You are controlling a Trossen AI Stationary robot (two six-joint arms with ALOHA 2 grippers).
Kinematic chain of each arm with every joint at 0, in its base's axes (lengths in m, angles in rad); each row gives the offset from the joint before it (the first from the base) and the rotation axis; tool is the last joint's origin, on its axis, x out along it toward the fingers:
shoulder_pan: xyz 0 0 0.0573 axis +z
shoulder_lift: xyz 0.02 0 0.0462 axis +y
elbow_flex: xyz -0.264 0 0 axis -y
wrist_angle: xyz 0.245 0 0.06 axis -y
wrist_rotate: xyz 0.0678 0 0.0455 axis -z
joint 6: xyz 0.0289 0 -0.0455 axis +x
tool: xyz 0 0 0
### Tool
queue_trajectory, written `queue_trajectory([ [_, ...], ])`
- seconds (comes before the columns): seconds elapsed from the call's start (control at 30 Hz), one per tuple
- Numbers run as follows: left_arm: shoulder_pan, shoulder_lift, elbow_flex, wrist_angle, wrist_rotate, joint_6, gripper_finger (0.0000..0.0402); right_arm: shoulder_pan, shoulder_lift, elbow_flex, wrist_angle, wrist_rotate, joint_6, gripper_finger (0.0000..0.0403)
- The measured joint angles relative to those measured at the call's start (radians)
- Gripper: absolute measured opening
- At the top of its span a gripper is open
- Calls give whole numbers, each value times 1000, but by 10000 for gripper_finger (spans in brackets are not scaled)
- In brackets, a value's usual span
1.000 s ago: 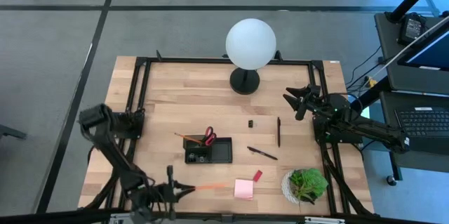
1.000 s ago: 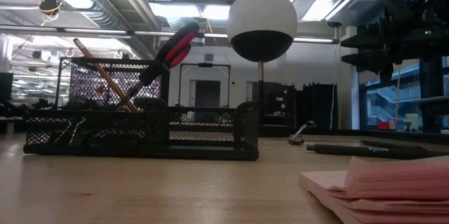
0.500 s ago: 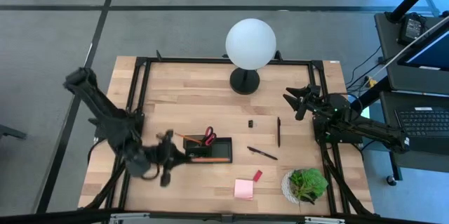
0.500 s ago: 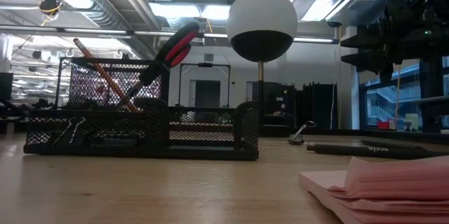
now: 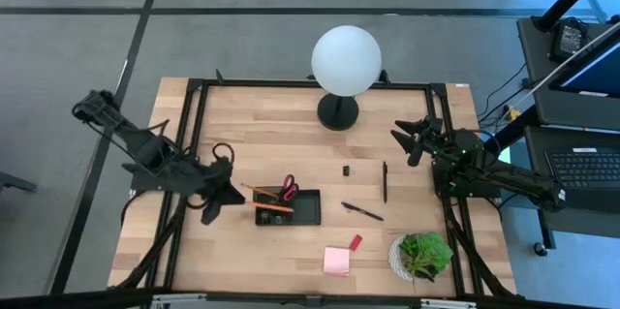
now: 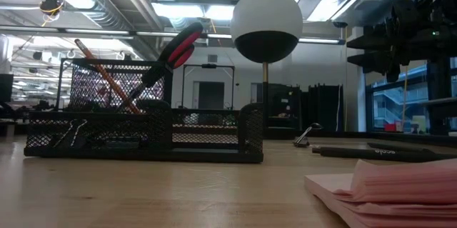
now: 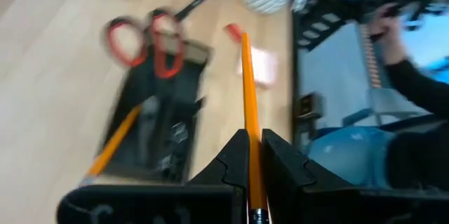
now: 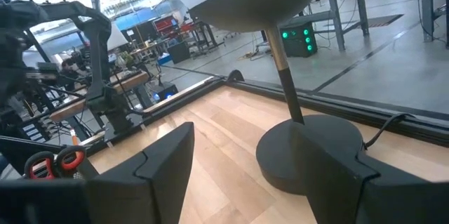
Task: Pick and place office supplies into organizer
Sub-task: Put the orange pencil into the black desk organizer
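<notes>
Orange and slim, a wooden pencil (image 7: pixel 249 112) sits pinched in our left claw (image 7: pixel 250 155), poised just beside the low black mesh organizer (image 5: pixel 302 208) on the wooden counter (image 5: pixel 271 135). Red-handled scissors (image 5: pixel 288 188) and a second orange pencil (image 6: pixel 103 74) already lean in its cup. We judge the tip should clear the rim before we release. Our right claw (image 5: pixel 412 140) waits spread over the counter's right side.

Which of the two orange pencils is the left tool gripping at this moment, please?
The pencil running straight out between the left tool's fingers. The other pencil already leans in the organizer beside the red-handled scissors, untouched.
</notes>
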Motion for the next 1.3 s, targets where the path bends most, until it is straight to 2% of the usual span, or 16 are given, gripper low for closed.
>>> queue_trajectory([
  [0.2,90,-3,0,-83,79,-14,19,0,0,0,0,0,0,236],
  [0.33,144,-3,0,-90,145,22,19,0,0,0,0,0,-1,236],
  [0.4,168,-2,13,-143,176,33,19,0,0,0,0,0,-1,236],
  [0.57,212,2,83,-340,170,37,19,0,0,0,0,0,-3,236],
  [0.77,233,10,122,-355,155,99,19,0,0,0,0,0,-14,236],
  [0.87,244,27,122,-390,179,111,19,0,0,0,0,0,-26,236],
  [1.3,256,160,122,-425,200,164,19,0,0,0,0,0,-26,236],
])
